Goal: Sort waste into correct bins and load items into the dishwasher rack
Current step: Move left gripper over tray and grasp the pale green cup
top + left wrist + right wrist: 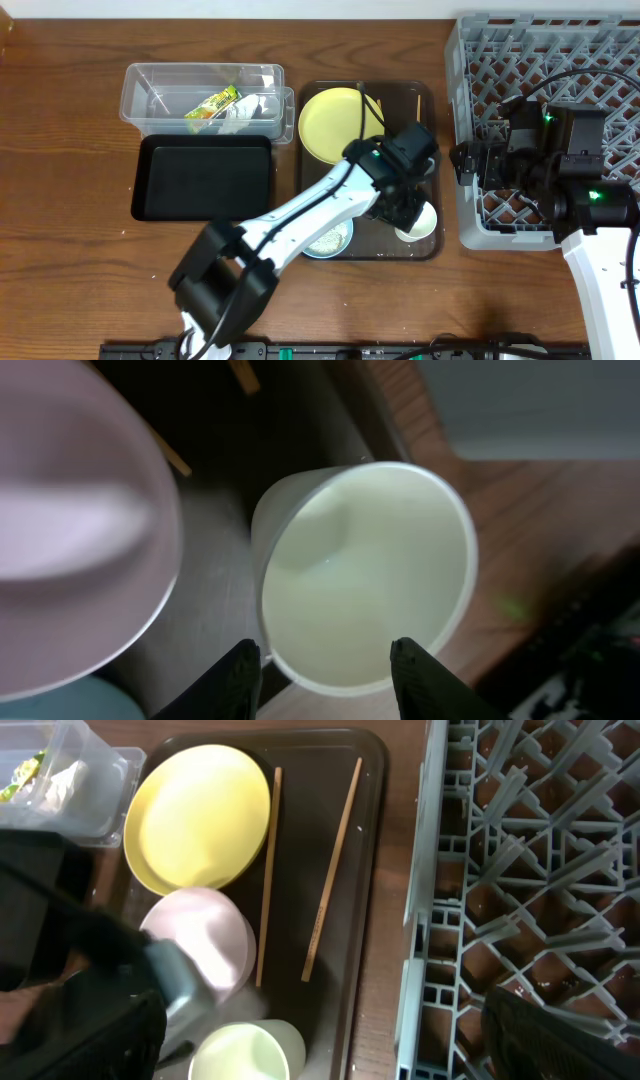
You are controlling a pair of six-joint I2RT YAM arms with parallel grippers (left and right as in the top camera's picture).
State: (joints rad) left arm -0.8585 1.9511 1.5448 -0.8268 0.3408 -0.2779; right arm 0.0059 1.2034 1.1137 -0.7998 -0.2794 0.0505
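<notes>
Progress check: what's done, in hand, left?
Done: wrapper and crumpled paper sit in the clear tub. In hand: left gripper at the cup, grip unclear. Left: rice scraps in the blue bowl, plus plate, white bowl, chopsticks on the brown tray; no dishes visible in the rack.

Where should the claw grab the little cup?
Across its round wall, coming down from above: the cup stands upright, open mouth up, with the white bowl close on one side, so the left claw should straddle it clear of the bowl.
</notes>
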